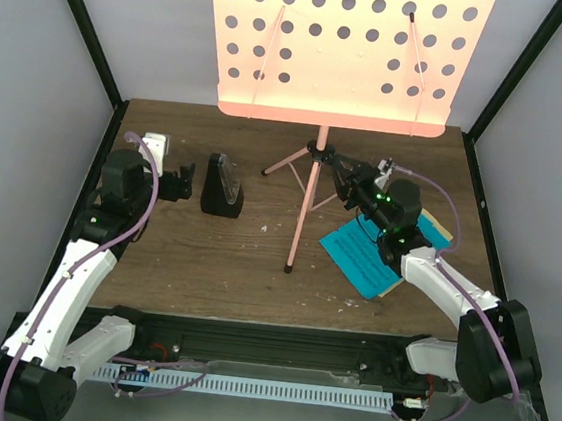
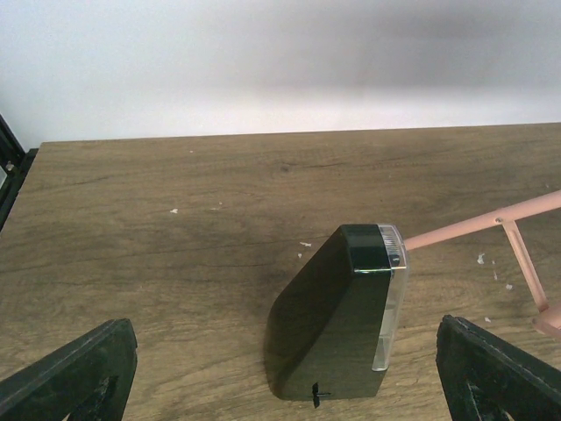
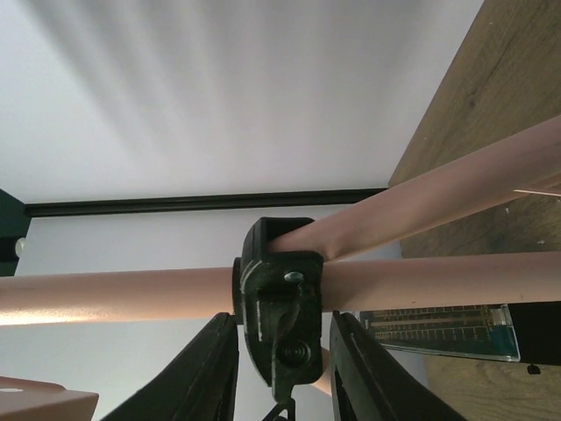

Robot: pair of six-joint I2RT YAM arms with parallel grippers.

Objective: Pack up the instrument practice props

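Observation:
The salmon-pink music stand (image 1: 338,46) stands at the back centre on thin tripod legs (image 1: 302,223). My right gripper (image 1: 340,172) reaches its black leg clamp (image 3: 280,289). The fingers (image 3: 206,368) sit close on either side of that clamp, and contact is unclear. The black pyramid metronome (image 1: 223,186) stands upright on the left. My left gripper (image 1: 183,184) is wide open just left of it. In the left wrist view the metronome (image 2: 342,324) sits ahead, between the spread fingers (image 2: 79,373). Blue sheet-music pages (image 1: 362,254) lie under the right arm.
A tan sheet or board (image 1: 438,230) pokes out beneath the blue pages. One stand leg (image 2: 473,228) runs past the metronome on the right. White crumbs dot the wooden table (image 1: 205,263). Black frame posts and white walls close in the sides and back.

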